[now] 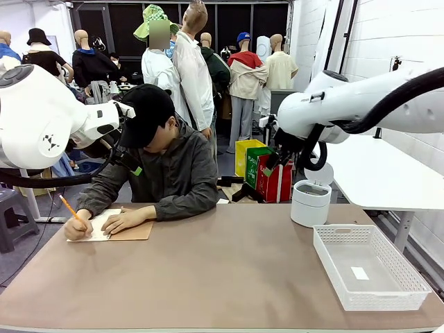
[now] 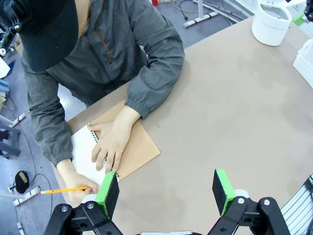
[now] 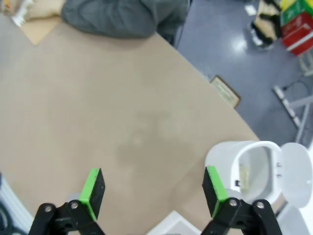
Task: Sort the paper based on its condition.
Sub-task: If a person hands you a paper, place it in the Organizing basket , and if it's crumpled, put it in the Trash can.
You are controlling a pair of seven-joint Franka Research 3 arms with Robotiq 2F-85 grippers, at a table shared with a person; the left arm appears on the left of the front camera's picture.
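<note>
White top page (image 2: pixel 82 155) of brown-backed spiral notepad (image 2: pixel 142 149), pinned under person's flat hand (image 2: pixel 111 143), lies well below spread, empty left gripper (image 2: pixel 166 188); spread right gripper (image 3: pixel 152 188) well apart.

The broad middle of the table (image 1: pixel 229 277) is lying bare, leaving open passage. A person (image 1: pixel 173 173) leaning over a notepad (image 1: pixel 135 233) is blocking the far left corner, while a basket (image 1: pixel 331 272) and a bin (image 1: pixel 310 205) are crowding the right side.
</note>
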